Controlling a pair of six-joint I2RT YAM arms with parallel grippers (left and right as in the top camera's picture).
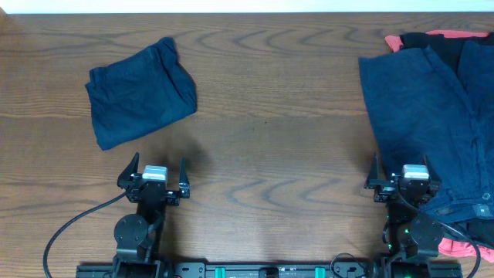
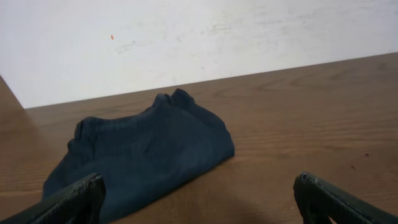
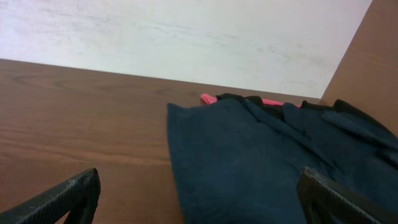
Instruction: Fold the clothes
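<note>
Hovering low near the front of the table (image 1: 270, 154), left gripper (image 1: 158, 165) and right gripper (image 1: 403, 167) both show fingers spread wide, nothing between them. Folded shorts (image 1: 139, 93) lie as a navy bundle at far left, apart from the left gripper. Spread shorts (image 1: 421, 108) cover the right edge over a red garment (image 1: 455, 35), the right gripper above their near side.

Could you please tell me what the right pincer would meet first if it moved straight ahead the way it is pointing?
Most likely nothing on the table: the open right pincer points almost level and would pass above the spread navy shorts, though depth is hard to judge.
</note>
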